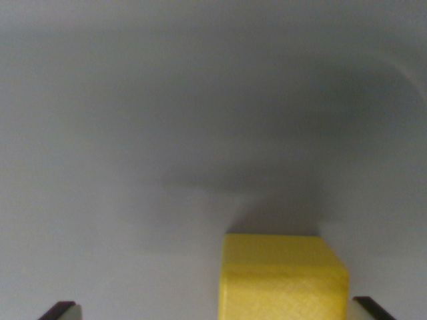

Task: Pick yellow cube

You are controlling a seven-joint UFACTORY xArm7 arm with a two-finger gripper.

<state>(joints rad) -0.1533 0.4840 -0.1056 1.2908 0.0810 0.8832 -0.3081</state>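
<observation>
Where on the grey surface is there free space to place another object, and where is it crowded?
The plain grey surface is bare above and to the wrist view's left of the yellow plastic cube. It is tight only at the bottom edge, where the cube sits between the dark fingers, nearer the right one.

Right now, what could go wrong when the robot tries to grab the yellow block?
The yellow block sits much nearer the finger on the wrist view's right than the left one. Closing the gripper now could shove the block sideways or twist it. The view is blurry, so height above the table is unclear.
</observation>
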